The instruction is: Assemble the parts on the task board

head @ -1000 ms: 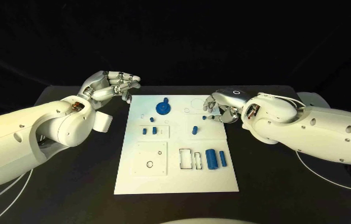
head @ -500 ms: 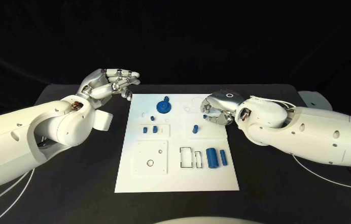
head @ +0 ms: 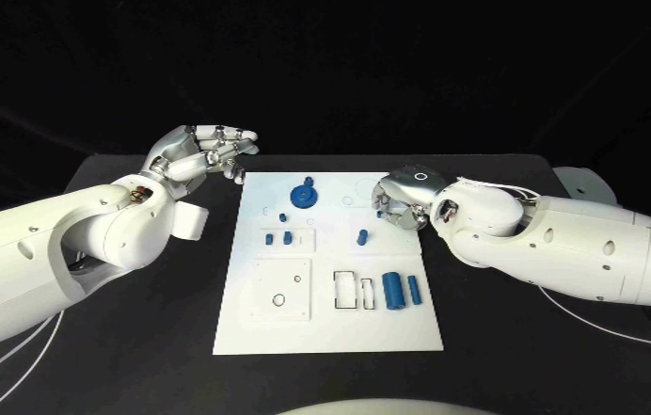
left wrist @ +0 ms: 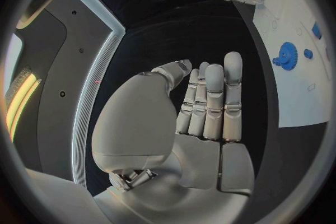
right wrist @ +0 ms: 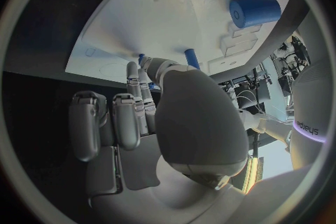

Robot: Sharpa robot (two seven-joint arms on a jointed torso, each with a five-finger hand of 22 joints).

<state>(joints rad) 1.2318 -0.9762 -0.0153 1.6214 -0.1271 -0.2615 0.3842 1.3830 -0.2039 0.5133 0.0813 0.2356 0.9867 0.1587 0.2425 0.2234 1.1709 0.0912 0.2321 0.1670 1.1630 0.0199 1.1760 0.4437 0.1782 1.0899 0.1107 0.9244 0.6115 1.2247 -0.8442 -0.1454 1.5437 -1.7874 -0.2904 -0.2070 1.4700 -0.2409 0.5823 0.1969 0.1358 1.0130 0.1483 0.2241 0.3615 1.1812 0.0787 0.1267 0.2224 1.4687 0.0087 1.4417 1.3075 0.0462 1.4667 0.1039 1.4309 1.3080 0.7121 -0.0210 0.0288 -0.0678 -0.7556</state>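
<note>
The white task board (head: 325,330) lies in the middle of the table. On it are a blue gear (head: 304,196), small blue pegs (head: 278,239), a single peg (head: 362,237) and two blue cylinders (head: 401,291). My right hand (head: 403,200) is over the board's far right edge with its fingers curled down. In the right wrist view its thumb and fingertips (right wrist: 143,70) meet on a small blue part (right wrist: 142,58), beside another peg (right wrist: 190,59). My left hand (head: 203,156) is raised beyond the board's far left corner; its fingers (left wrist: 210,101) lie side by side and the palm is bare.
The board (right wrist: 175,5) has rectangular recesses (head: 353,293) and a square plate with a hole (head: 281,293) on its near half. Black table (head: 135,340) surrounds it. A white round object (head: 577,184) sits at the table's far right, behind my right arm.
My right hand has lowered a little over the board's far right edge, fingers closing downward. The left hand has barely moved.
</note>
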